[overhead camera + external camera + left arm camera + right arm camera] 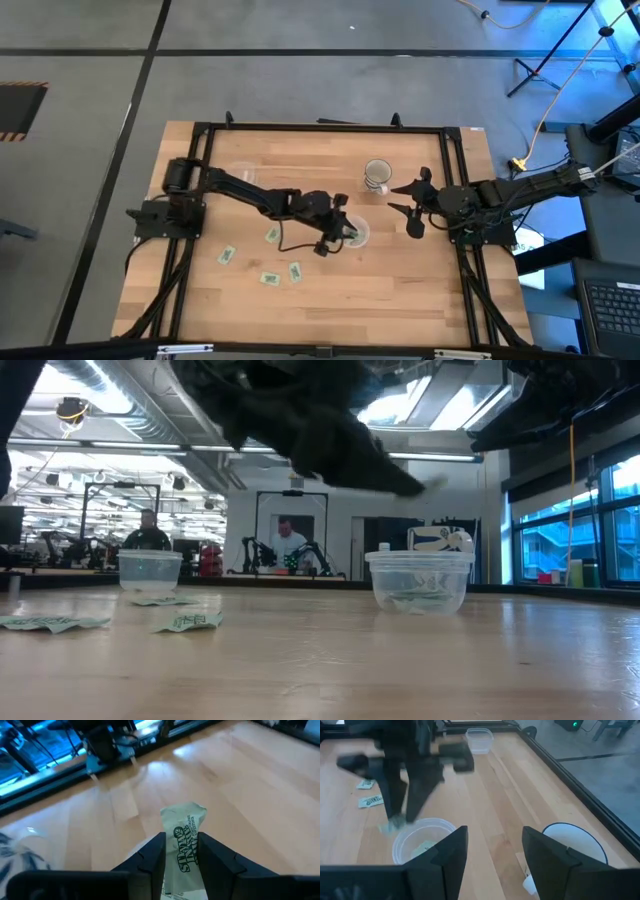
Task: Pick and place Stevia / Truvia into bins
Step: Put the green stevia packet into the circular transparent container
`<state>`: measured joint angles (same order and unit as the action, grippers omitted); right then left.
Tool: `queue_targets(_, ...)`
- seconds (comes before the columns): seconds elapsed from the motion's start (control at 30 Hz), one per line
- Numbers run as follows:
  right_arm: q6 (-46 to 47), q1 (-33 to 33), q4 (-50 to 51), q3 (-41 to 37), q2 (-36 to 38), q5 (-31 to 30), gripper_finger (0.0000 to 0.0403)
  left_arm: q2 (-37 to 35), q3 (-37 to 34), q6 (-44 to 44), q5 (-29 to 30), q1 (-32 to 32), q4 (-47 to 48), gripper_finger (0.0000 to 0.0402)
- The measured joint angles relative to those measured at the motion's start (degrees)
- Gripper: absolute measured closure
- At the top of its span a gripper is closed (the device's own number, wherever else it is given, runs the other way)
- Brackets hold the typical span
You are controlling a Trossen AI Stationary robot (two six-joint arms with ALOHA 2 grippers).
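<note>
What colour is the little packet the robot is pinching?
Pale green with dark lettering; the sachet in the left pincer shows best in the left wrist view.

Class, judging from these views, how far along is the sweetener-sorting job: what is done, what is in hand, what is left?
Done: at least one sachet lies in the clear cup near the mug. In hand: the left gripper holds a Stevia sachet above that cup. Left: four sachets lie on the table; the far cup looks empty. The right gripper waits open.
</note>
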<state>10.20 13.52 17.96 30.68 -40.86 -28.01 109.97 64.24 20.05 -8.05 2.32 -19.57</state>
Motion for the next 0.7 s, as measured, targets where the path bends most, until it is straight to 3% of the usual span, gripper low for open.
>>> queue_targets(0.23,0.02,0.00,0.48,0.00,0.00,0.05,0.0211,6.07,4.27,0.24,0.42,-0.37,0.74,0.0300)
queue_targets(0.7,0.02,0.00,1.22,0.00,-0.01,0.13,0.0211,6.34,4.45,-3.23,7.22,-1.32,6.26,0.0299)
